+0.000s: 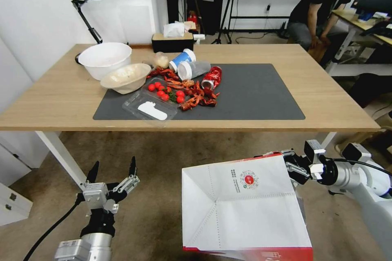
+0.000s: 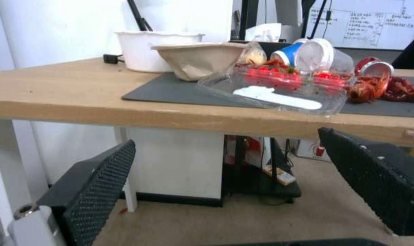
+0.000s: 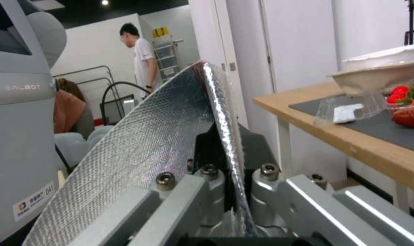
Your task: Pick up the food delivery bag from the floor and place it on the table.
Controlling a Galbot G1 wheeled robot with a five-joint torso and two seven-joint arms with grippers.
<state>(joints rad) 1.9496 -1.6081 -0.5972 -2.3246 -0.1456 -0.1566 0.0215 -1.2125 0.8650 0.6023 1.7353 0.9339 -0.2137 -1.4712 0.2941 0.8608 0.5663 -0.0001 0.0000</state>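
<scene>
The right pincer (image 1: 295, 166) is clenched on the upper rim of the large boxy white paper food delivery bag with red side panels and a small round red logo (image 1: 245, 208), and in the right wrist view the silver foil lining (image 3: 170, 116) is seen pinched as a thin sheet between the two metal jaws. The bag is held off the dull brownish-grey mottled floor (image 1: 159, 208), tilted, at the near right of the scene, just short of the near edge of the large light-wood worktop with white angled legs (image 1: 65, 98) and below its surface. Since only one edge of paper and foil is gripped, not the handles, it is judged that the rim could tear or slide out of the jaws if the bag carries weight or is swung, and the bag would drop. The bag's far upper corner could also be caught against the worktop edge unless enough height is gained. On the dark grey mat (image 1: 261, 94) the right half is bare, while red crayfish shells (image 1: 196, 96), a clear plastic tray of cherry tomatoes (image 1: 153, 102) and toppled cups (image 1: 192, 69) lie at the left; a landing too far left could knock them. The left pincer (image 1: 113, 171) is held released and empty, low at the near left.
</scene>
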